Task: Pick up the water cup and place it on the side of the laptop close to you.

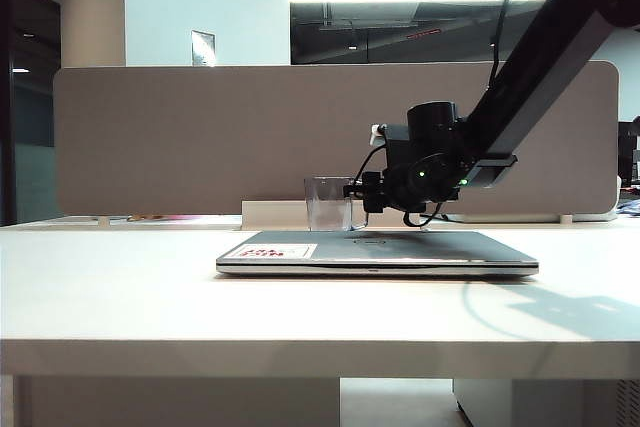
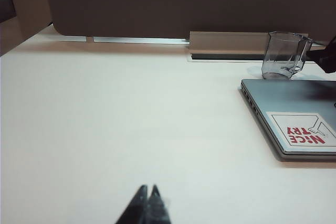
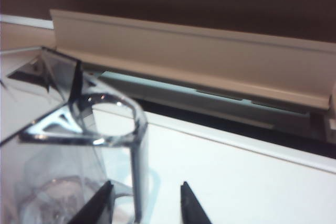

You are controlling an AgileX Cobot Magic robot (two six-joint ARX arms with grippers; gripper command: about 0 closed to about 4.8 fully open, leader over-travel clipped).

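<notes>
Left claw point(image 2: 148, 199): nearest to you, raised over bare bench point(image 2: 131, 129), its two tips pressed together and empty; the cup stands well apart from it, across the bench past the laptop's stickered corner.

Laptop point(image 1: 377, 252): closed and flat on the bench, long axis running side to side in the exterior view, white-and-red sticker point(image 1: 276, 251) on the near left corner of the lid.

Right claw point(image 1: 357, 193): reaching in low over the laptop's far edge from the right of the exterior view, fingers level and pointing at the cup; this is clearly the arm nearer the cup.

Right claw opening: the two fingertips point(image 3: 102, 199) stand wide apart with the handle's upright bar point(image 3: 139, 182) between them; you see a gap on the open side, so judge the jaws as spread around the handle, not clamped. Whether the other finger touches the cup cannot be told.

Water cup point(image 1: 328, 204): upright on the bench just behind the laptop's far edge, in front of the low cable tray point(image 2: 228, 43), angular handle turned toward the right claw.

Deciding relation: the cup lies straight ahead of the right claw with its handle already inside the jaws, and it sits on the laptop's far side, so the placing spot on the near side lies across the lid toward you.

Partition point(image 1: 300, 137): grey panel closing the far edge of the bench.
</notes>
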